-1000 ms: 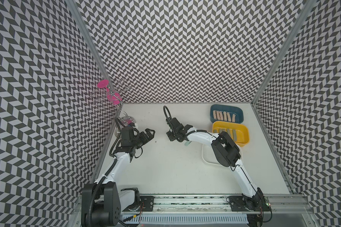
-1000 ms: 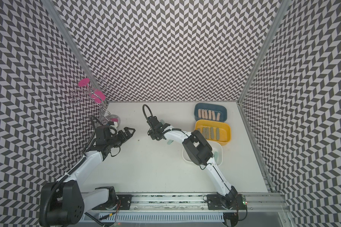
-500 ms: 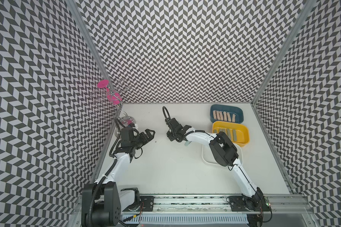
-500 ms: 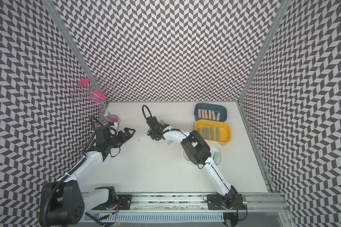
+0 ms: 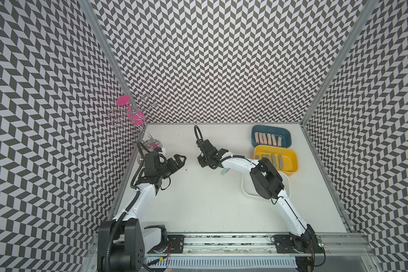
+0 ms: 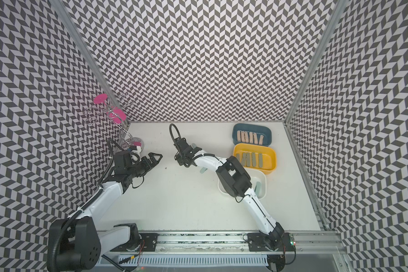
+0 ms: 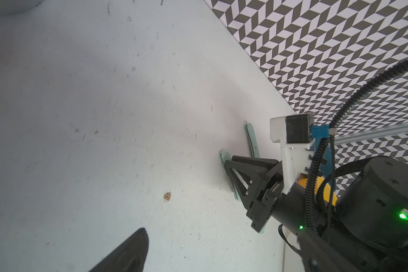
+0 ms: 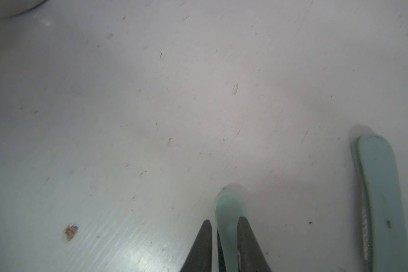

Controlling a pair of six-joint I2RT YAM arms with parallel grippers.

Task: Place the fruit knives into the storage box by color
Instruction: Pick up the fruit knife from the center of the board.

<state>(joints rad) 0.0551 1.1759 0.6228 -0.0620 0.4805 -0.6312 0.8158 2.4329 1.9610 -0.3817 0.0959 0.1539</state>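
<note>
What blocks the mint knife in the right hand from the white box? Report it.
Nothing on the table blocks it. The right hand is closing on the mint knife; another mint knife lies flat between it and the white box. Only that arm's own elbow hangs over the box.

White links, black joints, ribbed black cables, green LED.

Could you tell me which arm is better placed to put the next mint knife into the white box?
The right arm: the right gripper is closing on a mint knife, and the white box lies beside that arm. The left gripper hangs open and empty, farther from it.
</note>
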